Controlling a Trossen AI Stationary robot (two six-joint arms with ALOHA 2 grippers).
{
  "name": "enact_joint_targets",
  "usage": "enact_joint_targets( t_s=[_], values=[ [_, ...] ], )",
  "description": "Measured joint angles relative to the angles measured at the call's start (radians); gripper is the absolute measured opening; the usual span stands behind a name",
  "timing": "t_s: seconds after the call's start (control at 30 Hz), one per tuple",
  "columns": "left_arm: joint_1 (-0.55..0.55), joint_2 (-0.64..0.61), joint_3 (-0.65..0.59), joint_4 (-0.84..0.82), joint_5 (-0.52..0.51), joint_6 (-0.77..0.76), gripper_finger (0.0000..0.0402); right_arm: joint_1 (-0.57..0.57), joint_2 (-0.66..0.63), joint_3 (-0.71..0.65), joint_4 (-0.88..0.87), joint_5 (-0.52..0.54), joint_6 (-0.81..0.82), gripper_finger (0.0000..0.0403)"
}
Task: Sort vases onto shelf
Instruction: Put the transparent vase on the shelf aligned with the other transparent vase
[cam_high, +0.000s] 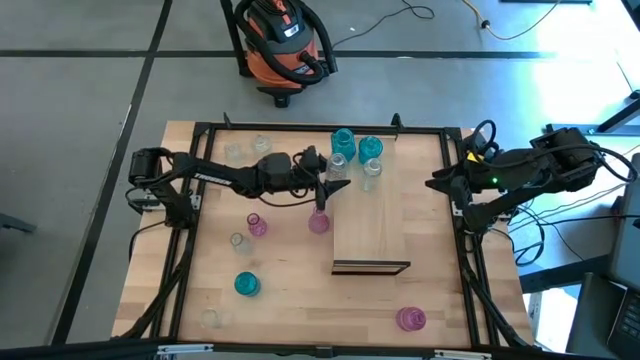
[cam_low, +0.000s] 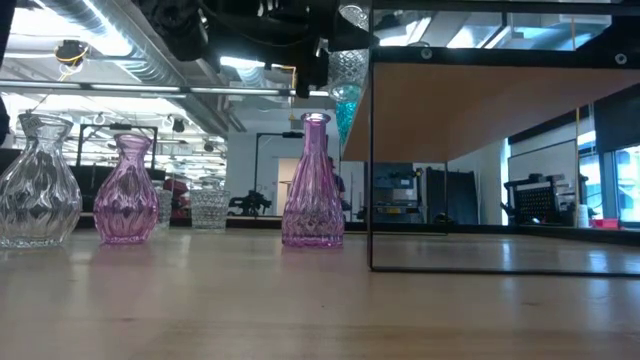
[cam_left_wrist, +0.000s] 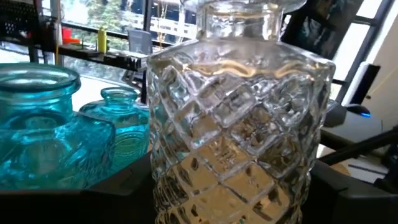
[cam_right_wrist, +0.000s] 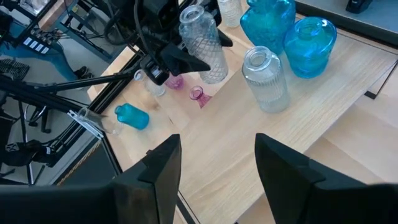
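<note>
Risk-wise, going left to right: the left gripper (cam_right_wrist: 177, 59) has its fingers clamped on a clear diamond-cut vase (cam_right_wrist: 204, 43), held upright over the shelf's (cam_high: 368, 225) left edge. A tilted set-down could topple it or knock the ribbed clear vase (cam_right_wrist: 266, 78) and the teal vases (cam_right_wrist: 289, 28) nearby. The right gripper (cam_right_wrist: 217, 165) waits by the desk's right edge, fingers apart, empty. No readable writing anywhere.

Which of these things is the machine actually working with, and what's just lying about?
Job:
- clear diamond-cut vase in left hand
- shelf
- teal vases
- pink vase

Lying about:
- orange vacuum
- cables
</note>
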Motion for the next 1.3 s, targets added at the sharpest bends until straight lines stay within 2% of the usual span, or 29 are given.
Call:
enact_joint_targets(
  t_s=[0.2, 0.33, 0.7, 0.93, 1.3],
  values=[
    [-0.018, 0.016, 0.002, -0.003, 0.036, 0.009, 0.0240, 0.000, 0.000, 0.000, 0.002, 0.004, 0.020, 0.0184],
    [-0.040, 0.046, 0.003, 0.011, 0.040, 0.099, 0.0240, 0.000, 0.002, 0.000, 0.003, 0.005, 0.021, 0.0184],
    [-0.051, 0.167, 0.071, 0.022, -0.007, 0.119, 0.0240, 0.000, 0.026, 0.000, 0.003, -0.011, 0.055, 0.0184],
    [-0.051, 0.168, 0.102, 0.011, -0.024, 0.064, 0.0295, 0.000, 0.032, 0.000, 0.003, -0.034, 0.071, 0.0184],
    [-0.071, 0.168, 0.120, 0.083, -0.026, 0.064, 0.0297, 0.000, 0.031, 0.000, 0.003, -0.034, 0.070, 0.0184]
  ],
)
